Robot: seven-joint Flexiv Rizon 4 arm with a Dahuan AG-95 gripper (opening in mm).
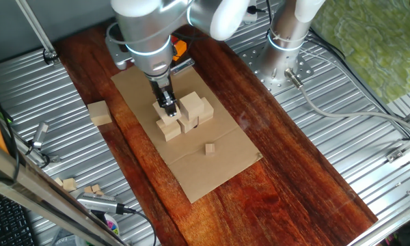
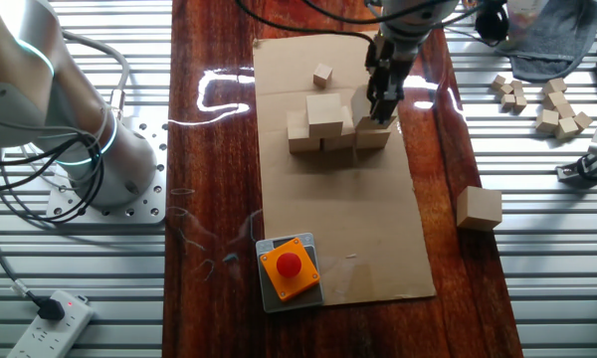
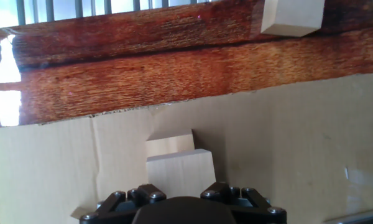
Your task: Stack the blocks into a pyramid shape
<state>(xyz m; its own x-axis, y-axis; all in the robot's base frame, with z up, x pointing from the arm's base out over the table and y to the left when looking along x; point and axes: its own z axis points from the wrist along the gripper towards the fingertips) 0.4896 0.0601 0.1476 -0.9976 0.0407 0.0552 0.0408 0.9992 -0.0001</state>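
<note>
Pale unfinished wooden cubes [image 2: 328, 124], equal in size: clustered on flat brown cardboard sheet [image 2: 398, 229], three in base row with two raised on top, directly beneath and beside black two-finger gripper [image 2: 380, 107]. Gripper lowered at second-tier block over end block [image 1: 168, 126] of row; whether fingers clamp it or stand apart: cannot tell. Further spare cubes [image 2: 479, 208] off the sheet, well apart from gripper. Step in hand, judged: placing second-tier block on base row. Next move calls for: clean vertical lift, then fetching spare cube for third tier.
</note>
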